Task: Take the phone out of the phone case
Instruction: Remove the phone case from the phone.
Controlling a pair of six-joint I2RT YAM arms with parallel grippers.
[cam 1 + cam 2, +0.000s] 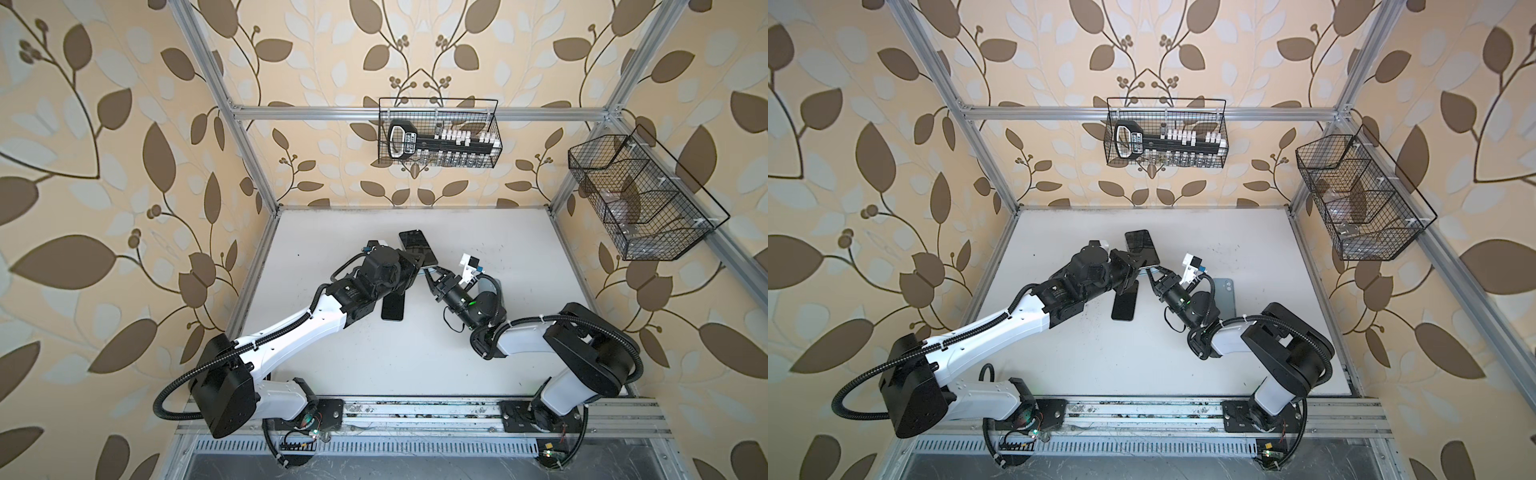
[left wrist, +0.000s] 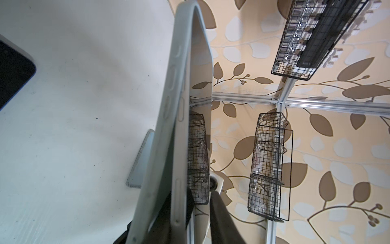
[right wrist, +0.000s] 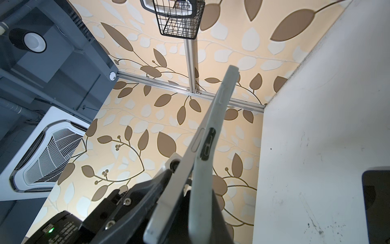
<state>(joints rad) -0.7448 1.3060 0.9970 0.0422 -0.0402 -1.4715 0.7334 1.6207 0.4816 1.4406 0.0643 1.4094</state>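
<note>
Both of my tools meet above the middle of the desk (image 1: 353, 357) with the phone (image 1: 417, 245) held in the air. Its dark screen faces up in both top views.

My left tool (image 1: 417, 264) is closing on the phone itself. In the right wrist view one of its fingers (image 3: 152, 190) stands just off the screen side of the phone (image 3: 185, 169). In the left wrist view dark fingers stand on either side of the phone's silver body (image 2: 179, 190).

My right tool (image 1: 430, 275) is closed tight on the pale green phone case (image 3: 202, 186), pinching its wall at the same end the left tool is closing on. At that end the phone case stands peeled off the phone, with a wedge of gap between them. Toward the far end the two draw together, and there the phone sits inside the phone case (image 2: 166, 95).

A second dark phone (image 1: 392, 309) lies flat on the desk, partly under my left wrist. A grey-blue device (image 1: 1225, 289) lies with its camera block up, partly hidden beneath my right arm.

A back basket (image 1: 438, 133) of black wire hangs on the rear rail, with a black and white item lying inside it. A side basket (image 1: 640, 199) hangs on the right-hand rail.
</note>
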